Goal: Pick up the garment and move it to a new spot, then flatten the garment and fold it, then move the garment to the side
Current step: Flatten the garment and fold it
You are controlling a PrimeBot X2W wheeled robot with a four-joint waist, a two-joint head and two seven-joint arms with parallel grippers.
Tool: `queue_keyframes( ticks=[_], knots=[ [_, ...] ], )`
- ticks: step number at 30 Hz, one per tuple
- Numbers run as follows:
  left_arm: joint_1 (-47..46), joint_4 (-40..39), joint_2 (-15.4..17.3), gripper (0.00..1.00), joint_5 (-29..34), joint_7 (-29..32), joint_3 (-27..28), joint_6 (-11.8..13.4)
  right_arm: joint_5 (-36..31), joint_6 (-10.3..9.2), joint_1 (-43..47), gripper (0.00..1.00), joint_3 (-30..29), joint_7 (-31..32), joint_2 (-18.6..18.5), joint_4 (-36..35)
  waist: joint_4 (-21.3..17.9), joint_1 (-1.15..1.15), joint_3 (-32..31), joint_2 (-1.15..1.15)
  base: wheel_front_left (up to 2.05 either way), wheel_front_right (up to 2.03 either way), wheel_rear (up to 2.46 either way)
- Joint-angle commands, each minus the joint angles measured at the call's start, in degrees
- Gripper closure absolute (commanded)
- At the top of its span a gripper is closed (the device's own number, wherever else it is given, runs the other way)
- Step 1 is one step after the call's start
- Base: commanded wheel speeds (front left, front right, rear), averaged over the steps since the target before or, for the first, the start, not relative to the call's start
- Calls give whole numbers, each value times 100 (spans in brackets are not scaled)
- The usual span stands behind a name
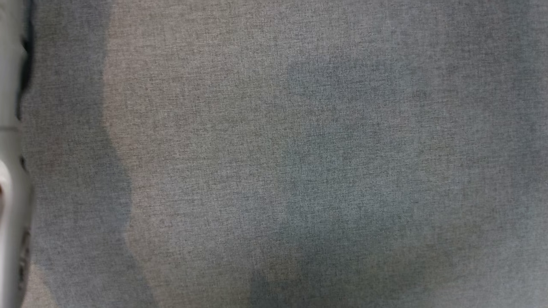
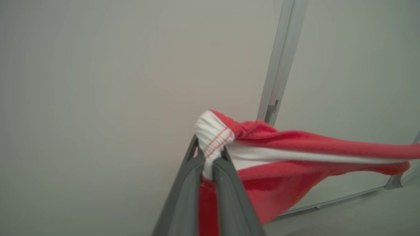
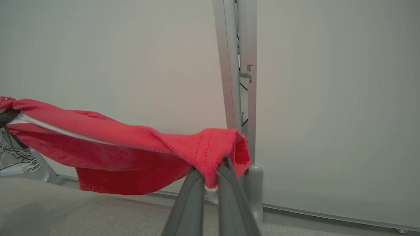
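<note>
Left tool (image 2: 210,154): jaws pinched almost shut on a gathered white band (image 2: 213,134) with red stitching, at one corner of the garment (image 2: 295,144).

Right tool (image 3: 210,168): jaws fully closed on a red stitched hem (image 3: 210,144) at the opposite corner. A scrap of white shows between the fingers.

Garment: red with a white stripe or lining. It hangs clear of the table, strung between our two tools. The top edge is fairly taut and a loose belly sags below. We cannot tell what kind of garment it is.

Below, in the right wrist view, the grey woven table (image 3: 65,209) lies near under the sag. The head view looks flat onto a similar weave. Behind are pale wall panels (image 3: 328,98) and an aluminium frame post (image 3: 234,82).

Judgement: we are in the carry, with laying down next.
- Hold both tools level and the span taut, so no fold sets in.
- Let the hanging lower edge touch the table first.
- Draw the tools back low so the body unrolls flat.
- Release both corners together.

Both grips are on small bunches, so a jerk could slip one.
</note>
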Motion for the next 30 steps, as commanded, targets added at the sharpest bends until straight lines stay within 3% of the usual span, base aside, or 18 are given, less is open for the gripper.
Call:
queue_keyframes(
  ticks=[1, 4, 10, 18, 21, 26, 30],
  knots=[
    [94, 39, 91, 100, -75, -44, 19, 0, 88, -28, 109, 100, 37, -114, -129, -38, -9, -1, 16, 0, 0, 0, 0],
    [695, 79, 101, 100, -280, -70, -147, -9, 484, -29, 834, 100, 419, -352, -294, -208, -5, -1, 6, 0, 0, 0, 0],
    [2338, -711, 202, 100, -914, -55, -632, -13, 1109, -21, 2345, 100, 1103, -766, -853, -911, 36, -1, -427, 0, 0, 0, 0],
    [5352, -2427, 316, 100, -1603, -43, -934, -9, 1663, -16, 4917, 100, 1297, -1025, -1493, -2171, 44, -1, -1862, 0, 0, 0, 0],
    [6822, -3228, 477, 100, -1653, -44, -927, 297, 1649, -17, 5996, 100, 1180, -938, -1683, -2597, -81, -1, -2452, 0, 0, 0, 0],
    [9100, -4794, 665, 100, -1948, 47, -897, 1147, 1572, -25, 7956, 100, 558, -724, -1952, -3164, -55, -1, -3089, 0, 0, 0, 0],
    [10386, -5856, 659, 100, -2262, 149, -1022, 1461, 1620, -36, 9471, 100, -233, -534, -1734, -3833, 144, -1, -3238, 0, 0, 0, 0]
  ],
)
